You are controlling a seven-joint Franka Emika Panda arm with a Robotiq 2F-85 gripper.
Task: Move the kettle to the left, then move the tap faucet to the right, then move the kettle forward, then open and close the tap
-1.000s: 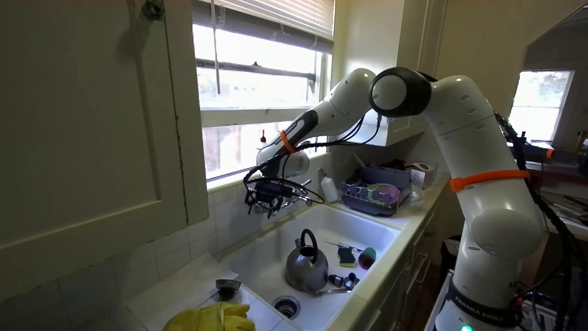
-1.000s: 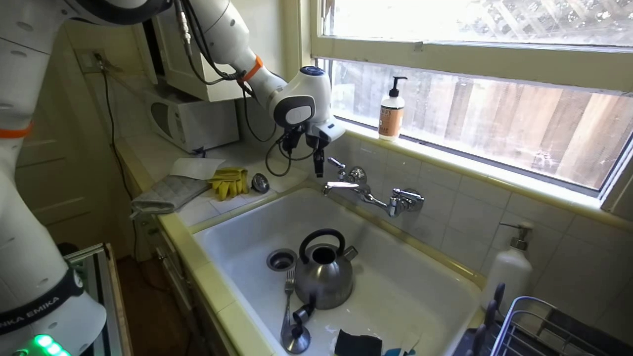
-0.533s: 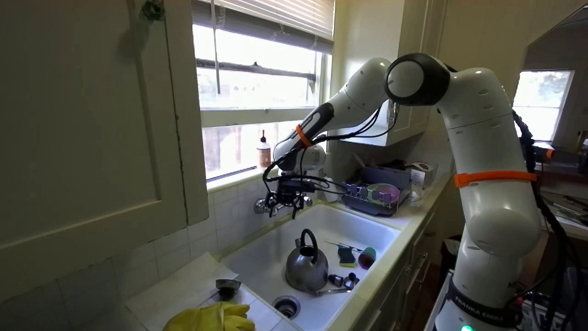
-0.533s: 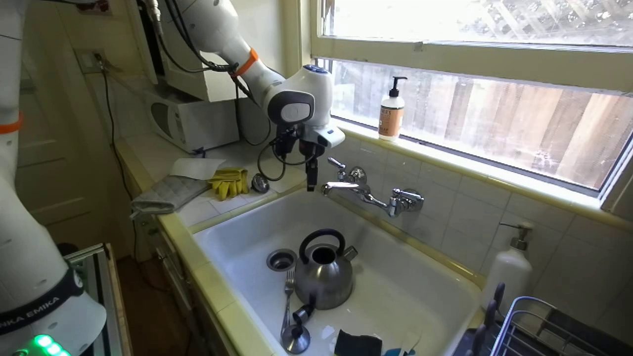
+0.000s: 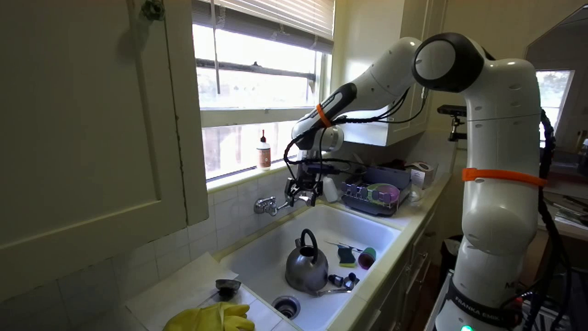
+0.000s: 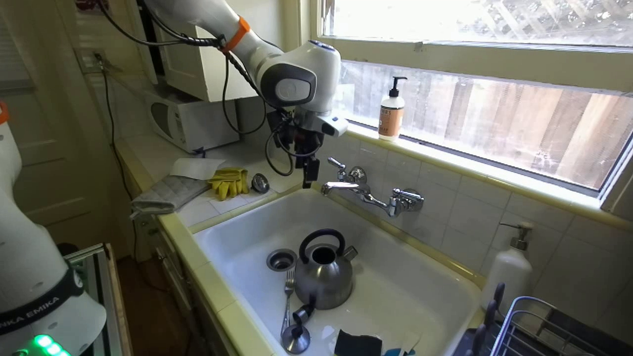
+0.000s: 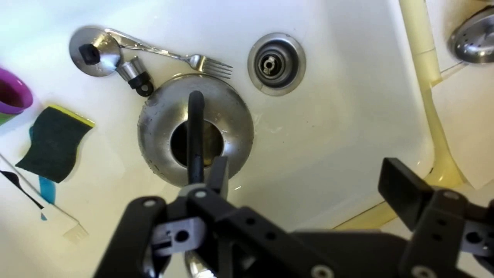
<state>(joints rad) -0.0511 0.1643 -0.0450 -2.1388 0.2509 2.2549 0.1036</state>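
arm (image 6: 257, 57) in from upper left in an exterior view, forearm sloping down rightward, wrist bent. gripper (image 7: 307, 179) hangs fingertips-down above sink (image 6: 405, 287), fingers spread wide. kettle (image 6: 324, 284) upright in sink, just right of drain (image 6: 281, 260), handle arched in line with spout, spout pointing up-right toward tiled wall (image 6: 455, 183). tap faucet (image 6: 370, 199) on that wall, long axis running along it, spout pointing left.

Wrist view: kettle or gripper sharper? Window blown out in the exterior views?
Wrist view: kettle looks crisper, gripper softer in its nearest parts. Both exterior views: window nearly white in its upper panes; wooden boards outside legible in an exterior view.
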